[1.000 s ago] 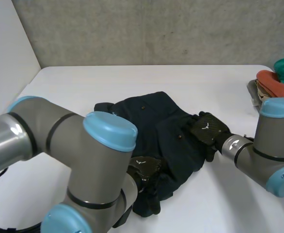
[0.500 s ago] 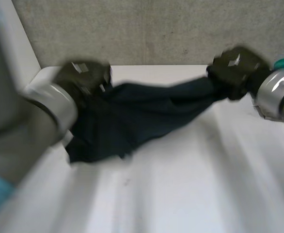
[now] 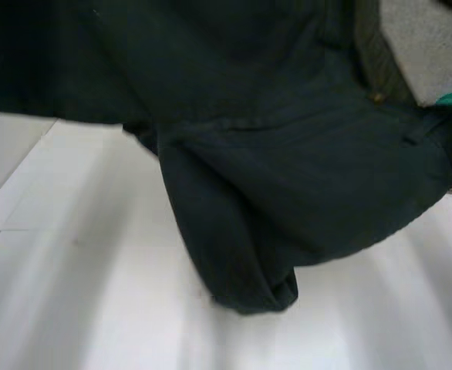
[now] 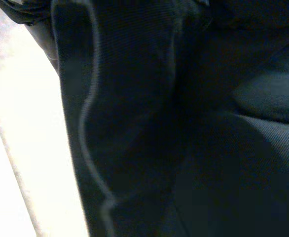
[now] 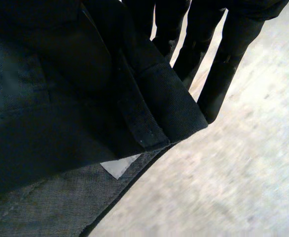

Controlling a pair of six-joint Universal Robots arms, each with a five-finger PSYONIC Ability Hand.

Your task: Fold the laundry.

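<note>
Fingers (image 5: 228, 59) of the right hand (image 5: 196, 39), held straight, pinch an edge of the dark garment (image 3: 288, 154), which hangs lifted with its lowest fold well above the white desk (image 3: 72, 308), probably to let it fall open; the left hand's hold I cannot tell.

Right hand (image 5: 198, 44) fingers (image 5: 227, 69) straight, pinching cloth (image 5: 60, 98)

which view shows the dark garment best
Head view: the dark garment hangs lifted, its lower end bunched well above the white table. Left wrist view shows close folds; right wrist view its hem and white tag.
</note>
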